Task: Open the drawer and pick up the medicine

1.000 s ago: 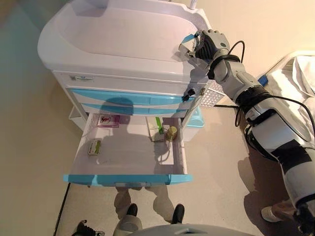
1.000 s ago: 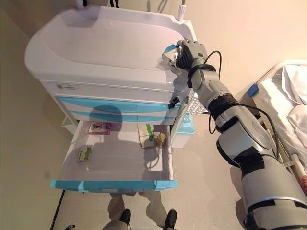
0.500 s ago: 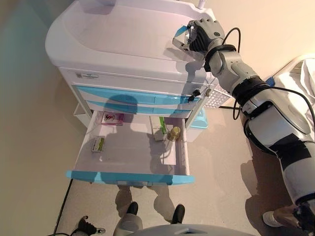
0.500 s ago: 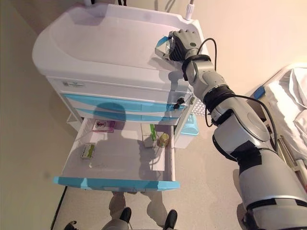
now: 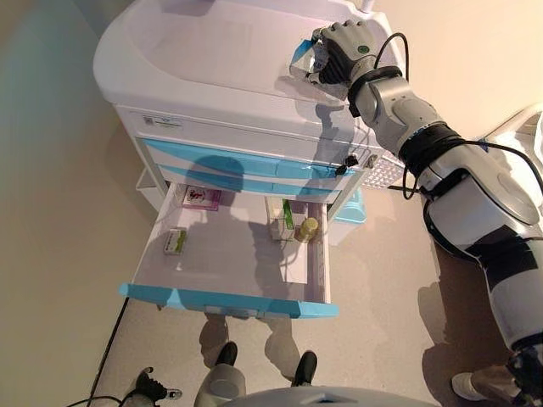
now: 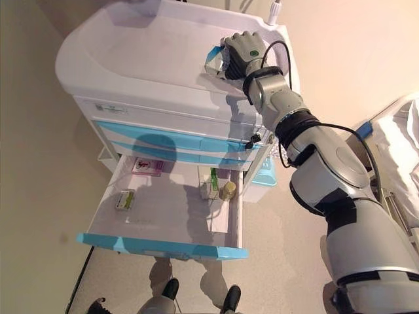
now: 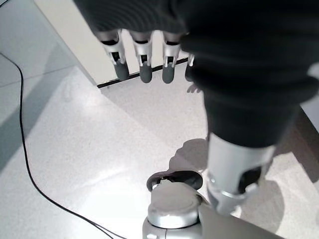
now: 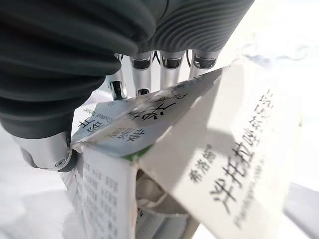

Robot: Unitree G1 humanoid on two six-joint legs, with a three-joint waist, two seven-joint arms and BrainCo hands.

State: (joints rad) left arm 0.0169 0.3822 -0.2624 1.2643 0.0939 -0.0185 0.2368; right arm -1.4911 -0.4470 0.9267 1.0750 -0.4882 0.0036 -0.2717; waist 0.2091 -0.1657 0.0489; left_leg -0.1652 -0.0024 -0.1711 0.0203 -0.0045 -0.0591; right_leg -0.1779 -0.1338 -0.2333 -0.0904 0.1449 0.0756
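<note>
My right hand (image 5: pixel 344 47) hangs over the right end of the white cart top (image 5: pixel 204 55), curled round a white and blue medicine box (image 5: pixel 304 59). Its wrist view shows the same medicine box (image 8: pixel 199 164) pinched between fingers and thumb, with one end flap standing loose. The bottom drawer (image 5: pixel 225 298) stands pulled out. It holds a small green box (image 5: pixel 176 241), a pink packet (image 5: pixel 198 197), a white and green box (image 5: pixel 281 220) and a small yellow-capped bottle (image 5: pixel 309 227). My left hand (image 7: pixel 144 59) hangs low beside the cart over the floor, fingers straight and empty.
Two blue-fronted drawers (image 5: pixel 246 165) above the pulled-out one are closed. A bed with white sheets (image 6: pixel 399 144) stands to the right of the cart. A pale blue bin (image 5: pixel 352 208) sits behind the cart's right side.
My right hand has carried the medicine box a little leftward and further over the cart top. The camera has shifted, so the whole cart appears moved. Drawer contents are unchanged.
</note>
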